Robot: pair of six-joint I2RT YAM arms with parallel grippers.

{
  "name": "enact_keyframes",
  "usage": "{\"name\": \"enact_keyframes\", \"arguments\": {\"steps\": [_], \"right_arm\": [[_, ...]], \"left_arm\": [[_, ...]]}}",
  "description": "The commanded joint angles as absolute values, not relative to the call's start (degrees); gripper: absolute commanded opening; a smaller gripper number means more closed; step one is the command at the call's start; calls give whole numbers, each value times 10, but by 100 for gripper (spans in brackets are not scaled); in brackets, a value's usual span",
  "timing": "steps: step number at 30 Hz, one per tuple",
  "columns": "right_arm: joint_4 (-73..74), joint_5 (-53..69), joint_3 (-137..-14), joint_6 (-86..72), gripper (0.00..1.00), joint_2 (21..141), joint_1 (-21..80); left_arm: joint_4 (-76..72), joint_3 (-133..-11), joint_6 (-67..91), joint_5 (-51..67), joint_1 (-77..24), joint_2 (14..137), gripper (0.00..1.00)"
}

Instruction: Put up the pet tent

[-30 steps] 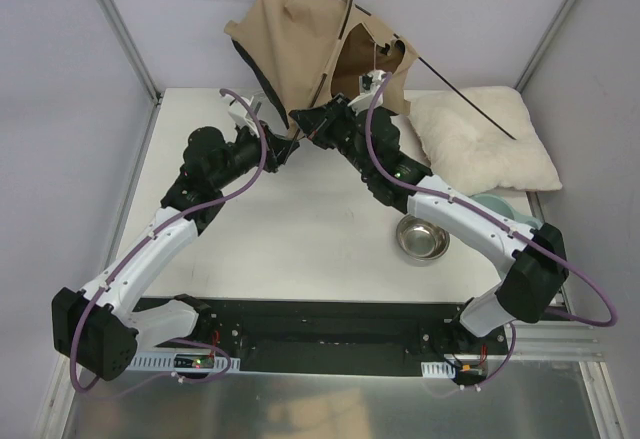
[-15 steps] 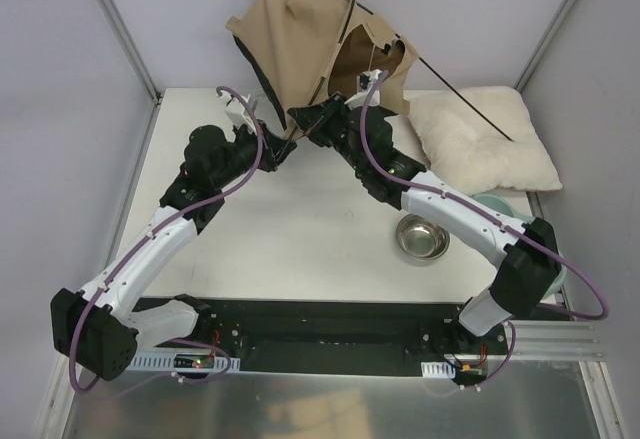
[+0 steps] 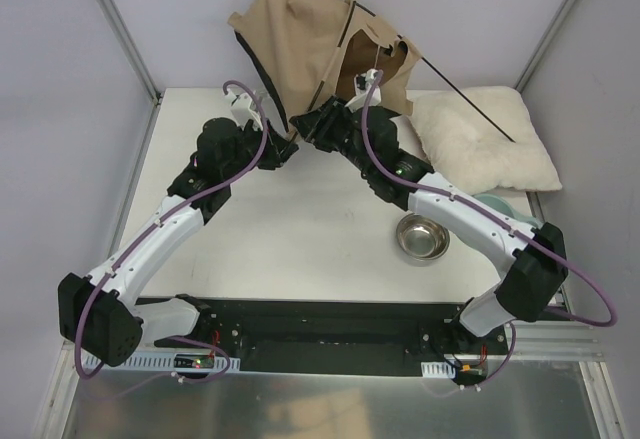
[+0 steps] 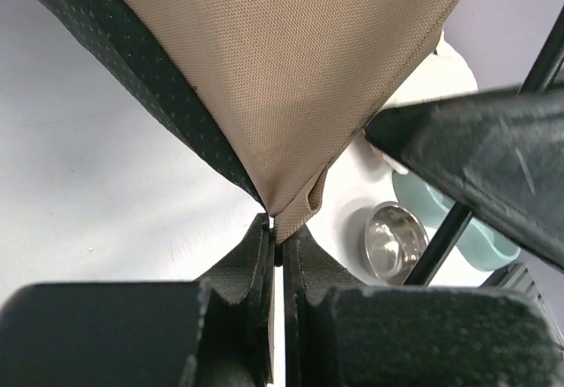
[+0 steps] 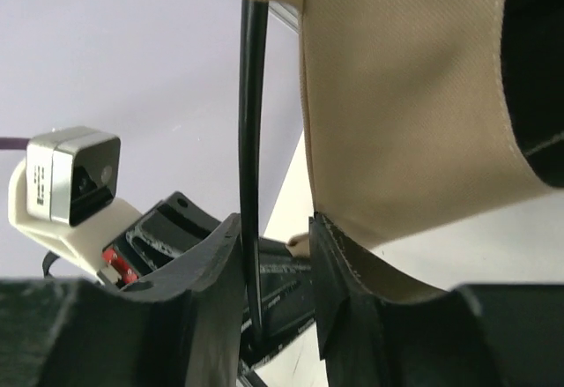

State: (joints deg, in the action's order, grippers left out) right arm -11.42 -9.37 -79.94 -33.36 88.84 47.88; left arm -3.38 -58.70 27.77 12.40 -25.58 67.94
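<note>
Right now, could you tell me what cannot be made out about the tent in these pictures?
Top view: the pet tent's gripped corner, behind the wrists.
Left wrist: the tent above the left gripper, cut off by the frame.
Right wrist: the pole's lower end, behind the right gripper's fingers.

Tan pet tent (image 3: 295,44) sits crumpled, partly raised.

White arm links (image 3: 160,244), black joints (image 3: 215,154), looping purple cables (image 3: 263,137), grainy black claw fingers (image 4: 233,272), black base rail (image 3: 330,339)
</note>
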Motion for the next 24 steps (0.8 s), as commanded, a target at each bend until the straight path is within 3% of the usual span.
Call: {"name": "enact_keyframes", "arguments": {"steps": [1, 19, 20, 22, 24], "right_arm": [[-81, -71, -785, -314, 40, 846, 482], [-52, -9, -817, -272, 32, 893, 495], [-52, -6, -819, -272, 27, 896, 495], [-54, -11, -824, -269, 2, 898, 495], [-62, -29, -823, -267, 0, 896, 496]], "left_arm": [[-20, -609, 290, 77, -255, 688, 0], [-27, -603, 278, 81, -255, 689, 0], [-32, -601, 276, 85, -255, 688, 0], [-39, -596, 267, 95, -255, 687, 0], [-46, -586, 254, 99, -255, 683, 0]]}}
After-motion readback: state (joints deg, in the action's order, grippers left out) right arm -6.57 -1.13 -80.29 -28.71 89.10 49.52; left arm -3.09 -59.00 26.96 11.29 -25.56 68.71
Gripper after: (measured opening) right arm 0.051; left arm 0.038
